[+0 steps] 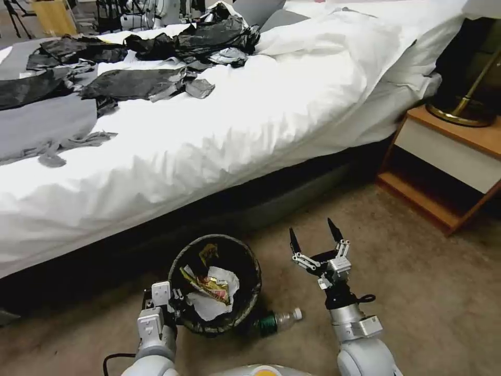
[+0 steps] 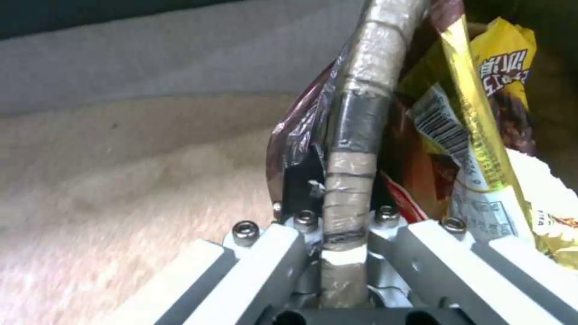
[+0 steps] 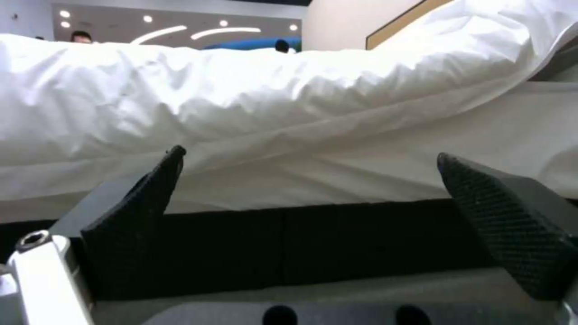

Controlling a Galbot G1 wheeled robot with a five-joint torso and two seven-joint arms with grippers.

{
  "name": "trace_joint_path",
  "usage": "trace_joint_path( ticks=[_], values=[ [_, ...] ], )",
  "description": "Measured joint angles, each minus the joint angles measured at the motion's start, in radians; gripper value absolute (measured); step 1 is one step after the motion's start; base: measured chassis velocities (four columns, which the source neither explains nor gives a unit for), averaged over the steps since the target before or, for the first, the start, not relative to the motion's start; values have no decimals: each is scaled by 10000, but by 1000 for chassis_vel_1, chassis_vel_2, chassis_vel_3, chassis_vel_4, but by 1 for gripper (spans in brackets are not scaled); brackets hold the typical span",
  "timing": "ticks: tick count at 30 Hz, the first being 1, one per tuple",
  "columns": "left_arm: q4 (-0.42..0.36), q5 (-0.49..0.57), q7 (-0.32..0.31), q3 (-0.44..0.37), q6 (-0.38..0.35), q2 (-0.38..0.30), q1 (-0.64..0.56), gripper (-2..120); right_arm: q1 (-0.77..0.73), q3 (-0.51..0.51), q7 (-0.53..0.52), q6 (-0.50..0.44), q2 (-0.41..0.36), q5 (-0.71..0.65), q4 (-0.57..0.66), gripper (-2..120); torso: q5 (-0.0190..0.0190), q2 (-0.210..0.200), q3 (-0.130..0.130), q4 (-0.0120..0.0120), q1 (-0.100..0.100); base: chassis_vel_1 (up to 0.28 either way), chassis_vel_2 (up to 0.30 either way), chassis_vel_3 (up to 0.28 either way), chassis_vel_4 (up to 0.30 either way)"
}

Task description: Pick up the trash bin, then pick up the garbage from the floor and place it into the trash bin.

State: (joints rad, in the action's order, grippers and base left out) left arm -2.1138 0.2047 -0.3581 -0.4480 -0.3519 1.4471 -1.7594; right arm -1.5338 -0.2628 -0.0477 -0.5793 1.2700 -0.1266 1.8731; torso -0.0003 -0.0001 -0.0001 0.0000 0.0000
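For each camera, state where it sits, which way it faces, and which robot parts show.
Head view: high, looking down at carpet, bed, trash bin and bottle; both arms show.
Left wrist view: on the left gripper, shut on the bin's rim, wrappers beside.
Right wrist view: low, facing the bed's side past the open right gripper.
Shared: head and left wrist views show bin and wrappers.

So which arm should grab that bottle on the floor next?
Probably the right. The right gripper is open and holds nothing, above the carpet near the bottle. The left gripper is shut on the trash bin rim.
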Motion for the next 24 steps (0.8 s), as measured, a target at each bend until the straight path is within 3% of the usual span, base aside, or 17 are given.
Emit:
trace_joint_path(
  ticks=[9, 18, 21, 24],
  values=[
    [-20, 11, -6, -25, -6, 7, -1, 0, 205, 2, 71, -261, 39, 10, -122, 100, 2, 0, -1, -1, 0, 107, -117, -105, 106],
    [-36, 72, -10, -49, -35, 7, 70, 0, 505, -67, 87, -361, 9, 315, -233, 100, 3, 0, 1, 0, 0, 0, 0, 0, 0],
    [-65, 135, -9, -134, -44, -12, 67, 0, 682, -196, 352, -360, -134, 339, -287, 100, 3, 0, 1, -1, 0, 0, 0, 0, 0],
    [-105, 210, -6, -294, -50, -16, 70, 0, 1032, -537, 1322, -228, -406, 165, -378, 100, 3, 0, 1, -1, 0, 0, 0, 0, 0]
  ],
)
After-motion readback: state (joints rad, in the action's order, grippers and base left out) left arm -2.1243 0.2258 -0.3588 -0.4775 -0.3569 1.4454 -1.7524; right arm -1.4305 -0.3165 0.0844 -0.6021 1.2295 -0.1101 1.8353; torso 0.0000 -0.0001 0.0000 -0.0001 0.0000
